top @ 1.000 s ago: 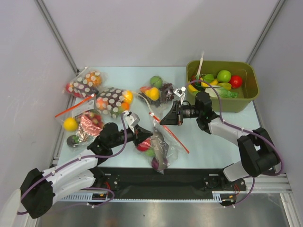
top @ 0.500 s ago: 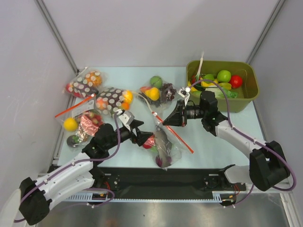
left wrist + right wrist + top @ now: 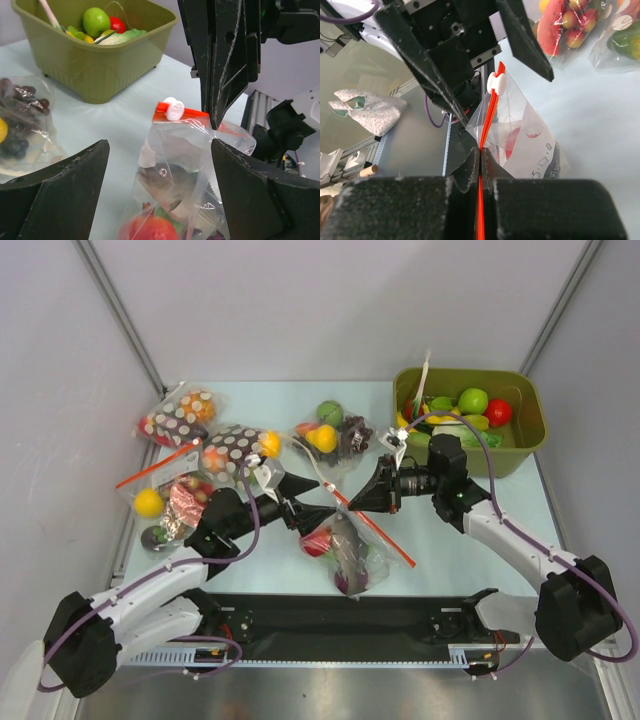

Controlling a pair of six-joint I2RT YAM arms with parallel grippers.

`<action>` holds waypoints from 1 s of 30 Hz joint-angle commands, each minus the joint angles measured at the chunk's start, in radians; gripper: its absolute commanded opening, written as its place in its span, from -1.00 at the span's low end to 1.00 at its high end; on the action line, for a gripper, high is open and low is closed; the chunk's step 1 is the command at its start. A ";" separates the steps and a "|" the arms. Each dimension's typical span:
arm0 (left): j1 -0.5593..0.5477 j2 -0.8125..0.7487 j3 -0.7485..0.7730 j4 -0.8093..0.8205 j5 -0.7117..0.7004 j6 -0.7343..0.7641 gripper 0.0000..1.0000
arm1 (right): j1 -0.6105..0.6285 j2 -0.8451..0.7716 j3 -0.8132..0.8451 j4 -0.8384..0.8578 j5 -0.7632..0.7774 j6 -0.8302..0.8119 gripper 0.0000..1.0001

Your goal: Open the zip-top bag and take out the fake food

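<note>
The pale table (image 3: pixel 450 540) is closed in by grey walls (image 3: pixel 300 310) at the back and both sides. Open room is left only in its right front part, between the olive-green bin (image 3: pixel 520 455) and the near edge. The bin is set at the far right corner and is filled with toy produce, a green apple (image 3: pixel 473 400) and a red tomato (image 3: pixel 498 412) among it.

The left half is crowded. Two brown white-dotted bags (image 3: pixel 235 452) are laid there, the nearer one close to the left arm (image 3: pixel 160 585). A clear bag (image 3: pixel 175 515) with a yellow ball (image 3: pixel 150 503) and a shiny pink piece (image 3: pixel 190 502) is also there. Further back at the centre a bag of dark grapes (image 3: pixel 335 432) is placed.

The zip-top bag (image 3: pixel 365 560) is found at the centre front, its lower part lying on the table and its mouth drawn up. Its red-orange zip strip (image 3: pixel 489 117) is clamped edge-on between the closed fingers of the right gripper (image 3: pixel 350 502). The white slider (image 3: pixel 174 109) is seen further along the strip, toward the left gripper (image 3: pixel 322 498). That gripper is spread wide and nothing is held in it; its two fingers (image 3: pixel 65 185) are placed either side of the bag's raised top, apart from the plastic.

Inside the bag the fake food (image 3: pixel 318 542) is seen: a grey fish (image 3: pixel 165 182), a red ball (image 3: pixel 150 227) and, lowest, a purple piece (image 3: pixel 343 583).
</note>
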 commanded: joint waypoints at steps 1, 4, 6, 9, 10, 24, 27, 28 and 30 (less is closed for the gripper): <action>0.035 0.032 0.020 0.198 0.120 -0.090 0.77 | 0.005 -0.043 0.019 -0.017 -0.048 -0.034 -1.00; 0.051 0.064 0.018 0.275 0.150 -0.136 0.78 | 0.006 -0.054 0.019 -0.041 -0.053 -0.051 -1.00; 0.051 0.093 0.023 0.316 0.179 -0.158 0.78 | 0.005 -0.052 0.019 -0.048 -0.064 -0.054 -1.00; 0.051 0.122 0.028 0.371 0.222 -0.204 0.78 | 0.006 -0.052 0.019 -0.057 -0.067 -0.061 -1.00; 0.051 0.139 0.029 0.390 0.234 -0.210 0.77 | 0.003 -0.052 0.019 -0.058 -0.065 -0.063 -1.00; 0.051 0.151 -0.012 0.379 0.309 -0.236 0.21 | -0.032 -0.058 0.021 -0.060 -0.059 -0.063 -1.00; 0.051 0.167 -0.017 0.391 0.318 -0.239 0.14 | -0.031 -0.058 0.024 -0.060 -0.061 -0.061 -1.00; 0.051 0.171 -0.020 0.398 0.321 -0.241 0.11 | -0.032 -0.058 0.024 -0.060 -0.061 -0.060 -1.00; 0.051 0.181 -0.017 0.410 0.331 -0.250 0.08 | -0.032 -0.058 0.025 -0.061 -0.061 -0.060 -1.00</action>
